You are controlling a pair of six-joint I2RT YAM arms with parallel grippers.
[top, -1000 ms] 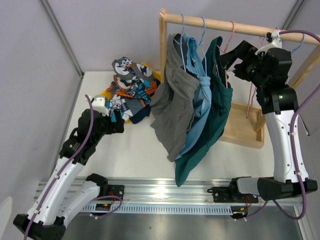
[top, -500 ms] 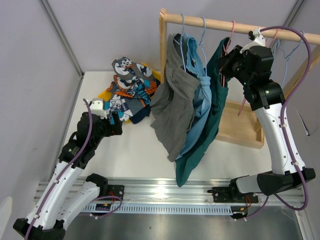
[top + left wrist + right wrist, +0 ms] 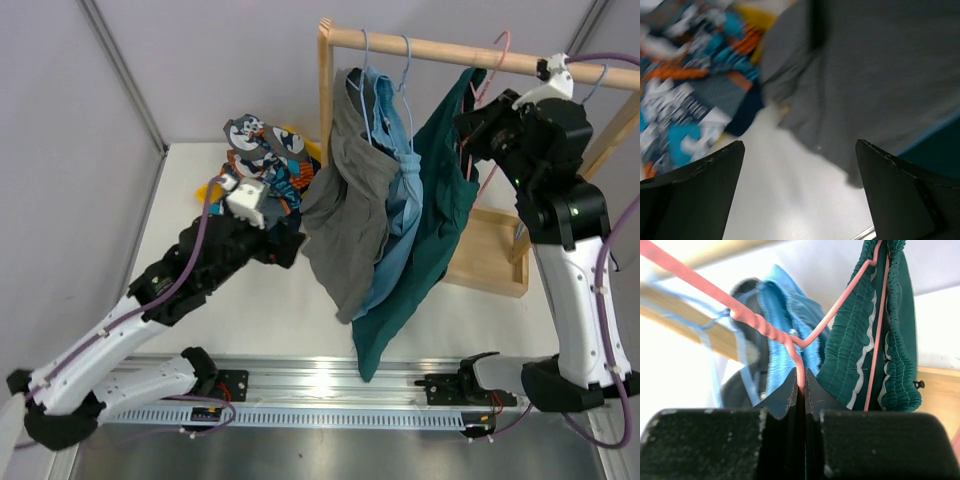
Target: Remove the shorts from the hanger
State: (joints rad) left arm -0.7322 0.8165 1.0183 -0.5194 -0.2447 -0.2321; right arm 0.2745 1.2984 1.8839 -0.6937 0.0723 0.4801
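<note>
Right wrist view: right gripper (image 3: 800, 372) clamped on thin pink wire hanger (image 3: 757, 320), left fingers (image 3: 690, 190) apart, we are risking dark teal-green fabric shorts (image 3: 897, 340) twisting it loose.

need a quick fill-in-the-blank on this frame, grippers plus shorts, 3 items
1. The right gripper is shut on a hanger whose colour is ____.
2. The left gripper is ____, with nothing between its fingers.
3. In the top view the dark teal-green shorts hang to the ____ of the grey shorts.

Missing words: pink; open; right
</note>
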